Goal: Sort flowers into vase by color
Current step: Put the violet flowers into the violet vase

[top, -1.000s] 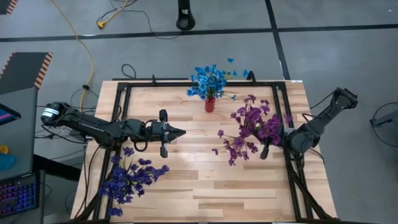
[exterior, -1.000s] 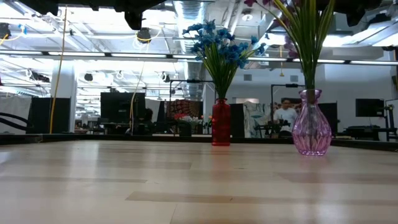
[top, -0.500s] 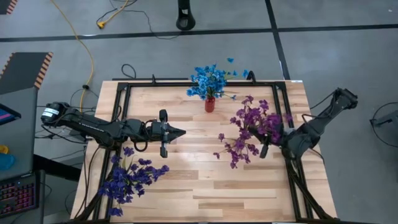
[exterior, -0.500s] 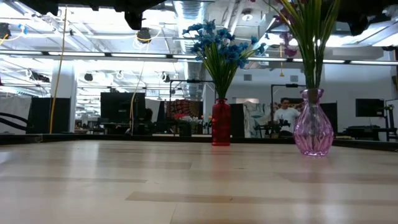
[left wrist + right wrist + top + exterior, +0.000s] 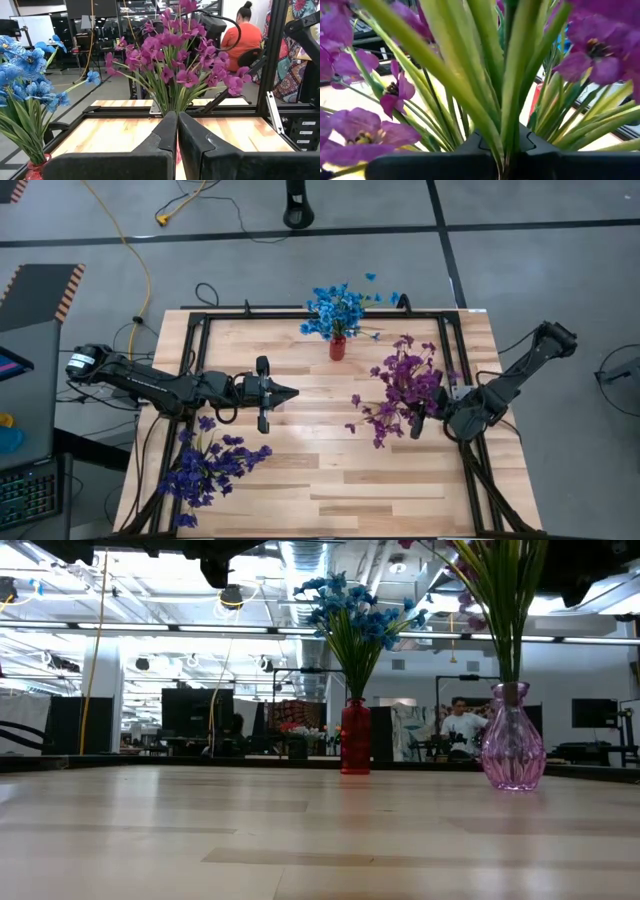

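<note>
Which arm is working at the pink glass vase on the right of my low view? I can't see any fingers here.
Observer: The right arm. In the high view the right gripper is at the magenta-purple flowers, on the right side of the wooden table.
Operator: Has it got hold of them?
Observer: Yes. The right wrist view shows its fingers closed around the green stems.
Operator: And the left arm?
Observer: The left gripper is over the table's left half. The left wrist view shows its fingers shut with nothing between them.
</note>
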